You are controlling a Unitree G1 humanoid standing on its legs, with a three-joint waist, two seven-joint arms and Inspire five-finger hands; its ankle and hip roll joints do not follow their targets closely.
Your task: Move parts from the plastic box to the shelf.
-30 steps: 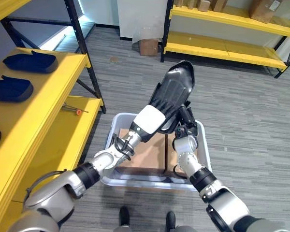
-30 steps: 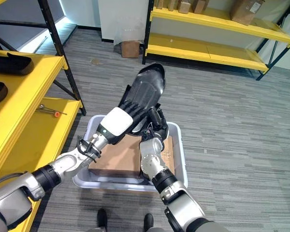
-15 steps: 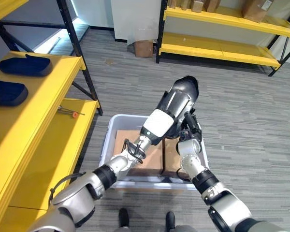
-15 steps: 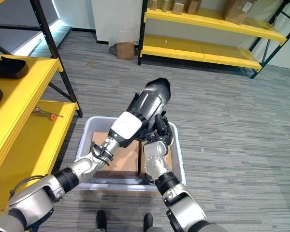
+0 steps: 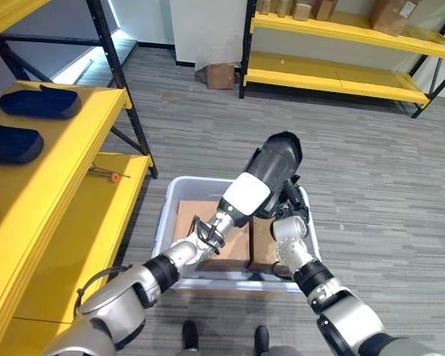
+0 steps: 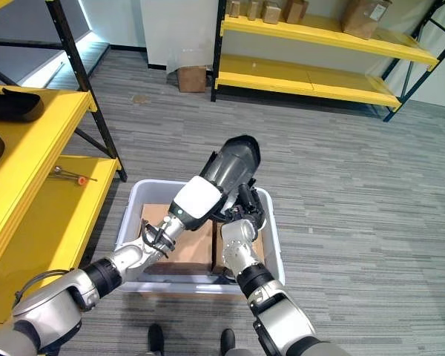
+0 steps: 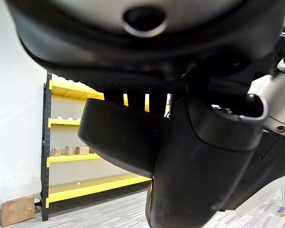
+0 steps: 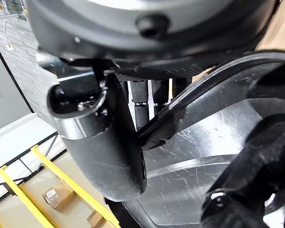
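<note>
Yellow shelf (image 5: pixel 37 170) off to the left of the box (image 5: pixel 167 215), dark parts (image 5: pixel 38 100) lying on top. Over the box, left hand (image 5: pixel 246 199) gripping a big glossy black part (image 5: pixel 278 157), fingers curled around its edge. Just right of that, right hand (image 5: pixel 291 204) up against the same part, fingers wrapped on it too. Cardboard (image 5: pixel 196 222) down inside the box.
</note>
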